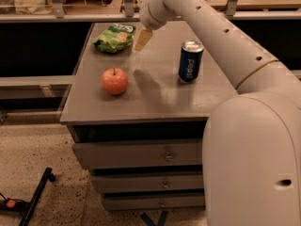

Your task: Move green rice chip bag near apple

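Observation:
The green rice chip bag [115, 37] lies flat at the far left corner of the grey cabinet top [155, 98]. The orange-red apple [114, 81] stands upright nearer the front left, well apart from the bag. My gripper [142, 39] hangs from the white arm just to the right of the bag, above the cabinet top, with its pale fingers pointing down and left. It holds nothing that I can see.
A blue Pepsi can [190, 61] stands upright on the right half of the top. My white arm and body [254, 140] fill the right side. Drawers [141, 154] face front below. A shelf rail [70, 17] runs behind. A black stand leg [35, 197] lies on the floor.

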Robot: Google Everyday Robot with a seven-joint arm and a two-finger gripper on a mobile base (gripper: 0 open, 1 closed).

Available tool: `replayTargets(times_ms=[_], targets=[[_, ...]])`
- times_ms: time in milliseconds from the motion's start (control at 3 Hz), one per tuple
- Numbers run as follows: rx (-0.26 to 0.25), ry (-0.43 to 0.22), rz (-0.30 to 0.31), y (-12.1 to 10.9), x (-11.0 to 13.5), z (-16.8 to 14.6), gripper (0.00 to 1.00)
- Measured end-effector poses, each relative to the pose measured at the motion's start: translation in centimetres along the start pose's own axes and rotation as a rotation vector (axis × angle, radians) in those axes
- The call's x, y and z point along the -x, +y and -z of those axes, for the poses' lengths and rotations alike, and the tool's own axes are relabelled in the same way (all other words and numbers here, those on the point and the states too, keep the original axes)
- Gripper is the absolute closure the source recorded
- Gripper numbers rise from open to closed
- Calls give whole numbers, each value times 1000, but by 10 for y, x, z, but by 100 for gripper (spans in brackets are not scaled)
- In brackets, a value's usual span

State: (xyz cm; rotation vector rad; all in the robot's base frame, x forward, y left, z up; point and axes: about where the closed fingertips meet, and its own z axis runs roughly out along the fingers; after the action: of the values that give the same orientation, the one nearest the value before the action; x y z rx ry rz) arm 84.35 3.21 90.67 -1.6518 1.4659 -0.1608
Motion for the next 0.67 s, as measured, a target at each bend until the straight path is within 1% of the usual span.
replayTargets(times_ms=[333, 667], targets=[[16, -47, 21, 1, 4, -12, 0], [26, -89, 44, 2, 10, -20, 15]])
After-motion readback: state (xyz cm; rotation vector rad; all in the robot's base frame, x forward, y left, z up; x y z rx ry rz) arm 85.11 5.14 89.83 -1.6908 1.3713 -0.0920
